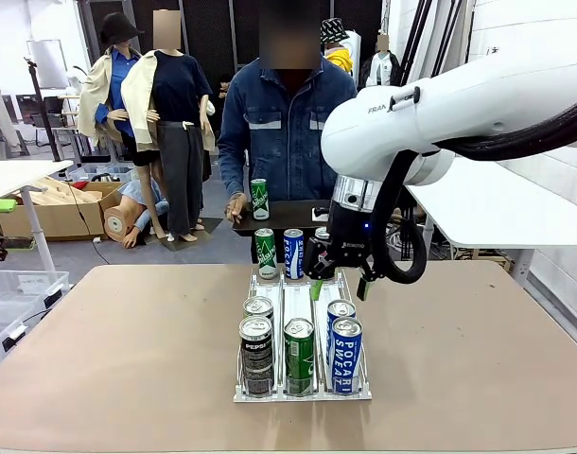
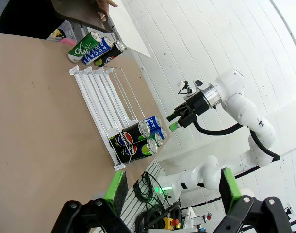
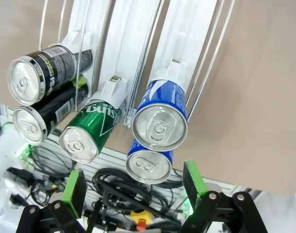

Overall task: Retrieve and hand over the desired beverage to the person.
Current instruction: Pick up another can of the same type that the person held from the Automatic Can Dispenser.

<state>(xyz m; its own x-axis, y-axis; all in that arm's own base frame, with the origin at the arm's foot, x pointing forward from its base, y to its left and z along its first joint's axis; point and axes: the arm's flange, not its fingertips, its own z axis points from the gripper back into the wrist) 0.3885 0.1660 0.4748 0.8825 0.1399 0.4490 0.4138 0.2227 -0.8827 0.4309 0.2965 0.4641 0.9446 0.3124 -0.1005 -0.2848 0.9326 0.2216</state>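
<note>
Holding five cans (image 1: 299, 355), one rack (image 1: 294, 295)

R gripper (image 1: 339, 286) open over can rack (image 1: 303, 393); person (image 1: 287, 123) holds tray (image 1: 287, 218) w/ green can (image 1: 259, 199).

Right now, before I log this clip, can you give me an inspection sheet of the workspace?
Surface: tan table, no spills seen.
Job's things: white three-lane rack with Pepsi cans, a near green can and Pocari Sweat cans at its near end; a far green can and a blue can just beyond its far end. The person holds a dark tray with one green can on it.
Clutter: nothing seen.
Grippers: right gripper open, above the rack, empty; left gripper open, empty.
Cables: black cable loops at the right wrist.
Surroundings: cardboard box and clear bin on the floor.
</note>
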